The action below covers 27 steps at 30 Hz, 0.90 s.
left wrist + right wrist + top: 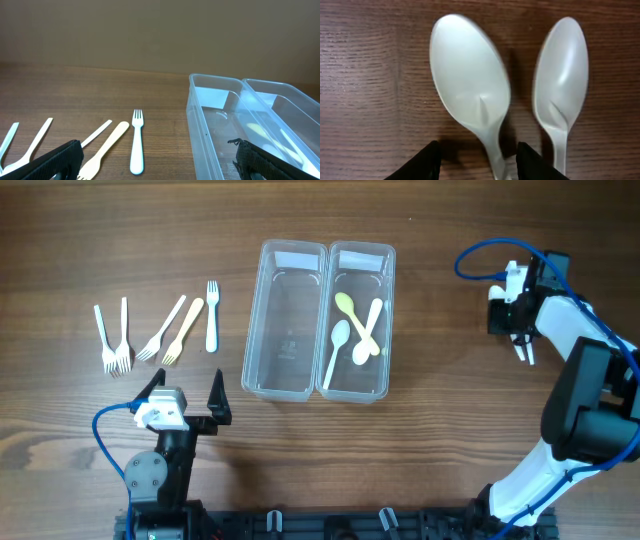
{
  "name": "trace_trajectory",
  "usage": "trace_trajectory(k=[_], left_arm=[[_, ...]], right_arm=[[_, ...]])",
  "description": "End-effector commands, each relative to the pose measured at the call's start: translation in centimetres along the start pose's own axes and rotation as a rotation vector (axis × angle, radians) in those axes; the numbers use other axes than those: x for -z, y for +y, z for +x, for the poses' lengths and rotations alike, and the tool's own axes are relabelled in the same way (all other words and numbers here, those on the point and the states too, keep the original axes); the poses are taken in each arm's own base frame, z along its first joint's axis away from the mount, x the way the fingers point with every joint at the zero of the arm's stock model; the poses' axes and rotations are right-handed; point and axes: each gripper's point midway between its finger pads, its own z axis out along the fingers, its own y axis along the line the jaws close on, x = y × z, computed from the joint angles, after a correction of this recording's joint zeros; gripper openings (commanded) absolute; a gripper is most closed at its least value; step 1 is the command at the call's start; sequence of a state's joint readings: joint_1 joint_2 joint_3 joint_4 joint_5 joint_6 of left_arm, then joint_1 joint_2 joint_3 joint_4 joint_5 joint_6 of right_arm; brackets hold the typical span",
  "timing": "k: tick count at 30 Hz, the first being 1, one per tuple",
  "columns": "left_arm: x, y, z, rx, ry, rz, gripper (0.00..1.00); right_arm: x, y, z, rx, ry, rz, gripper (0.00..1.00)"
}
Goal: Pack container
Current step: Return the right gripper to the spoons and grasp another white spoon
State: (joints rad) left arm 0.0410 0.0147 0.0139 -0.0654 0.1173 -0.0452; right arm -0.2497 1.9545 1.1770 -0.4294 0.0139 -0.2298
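Note:
Two clear plastic containers stand side by side mid-table. The left one (262, 320) is empty; the right one (390, 320) holds a yellow-green spoon (345, 305) and two white spoons (366, 340). Several forks (165, 330), white and one beige, lie on the table to the left. My left gripper (185, 395) is open and empty, below the forks; its wrist view shows the forks (136, 142) and the containers (200, 125) ahead. My right gripper (522, 340) is at the far right. It is open (479, 150), straddling the neck of one white spoon (467, 85) beside a second (562, 75).
The wooden table (80, 240) runs to all edges of the view. A blue cable loops over each arm. The right arm's base stands at the lower right corner (590, 430).

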Motion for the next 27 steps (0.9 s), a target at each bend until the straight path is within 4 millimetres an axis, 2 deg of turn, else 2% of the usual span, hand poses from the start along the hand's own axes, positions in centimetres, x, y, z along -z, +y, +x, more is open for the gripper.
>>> trace_trajectory(k=[1,3,4,6,7,13,17,21,27], left_arm=[[0.0,0.2,0.3,-0.015,0.002,-0.007,1.00],[0.0,0.2,0.3,-0.015,0.002,-0.007,1.00],[0.0,0.2,0.3,-0.014,0.002,-0.007,1.00],[0.0,0.2,0.3,-0.015,0.002,-0.007,1.00],[0.0,0.2,0.3,-0.015,0.002,-0.007,1.00],[0.0,0.2,0.3,-0.014,0.002,-0.007,1.00],[0.0,0.2,0.3,-0.015,0.002,-0.007,1.00],[0.0,0.2,0.3,-0.015,0.002,-0.007,1.00],[0.0,0.2,0.3,-0.015,0.002,-0.007,1.00]], right_arm=[[-1.4,0.5,1.3,0.002,0.041,-0.026,0.48],[-1.4,0.6,1.2,0.002,0.038,-0.030,0.45],[-1.4,1.0,1.1,0.002,0.033,-0.051,0.36],[-1.3,1.9,0.8,0.000,0.019,-0.102,0.11],[-1.2,2.6,0.6,-0.004,0.008,-0.142,0.04],[-0.6,4.7,-0.2,-0.066,-0.013,-0.233,0.04],[1.2,6.9,-1.6,-0.033,-0.062,-0.306,0.04],[4.1,8.1,-3.4,-0.021,-0.132,-0.326,0.04],[9.8,10.2,-5.5,0.018,-0.248,-0.359,0.04]])
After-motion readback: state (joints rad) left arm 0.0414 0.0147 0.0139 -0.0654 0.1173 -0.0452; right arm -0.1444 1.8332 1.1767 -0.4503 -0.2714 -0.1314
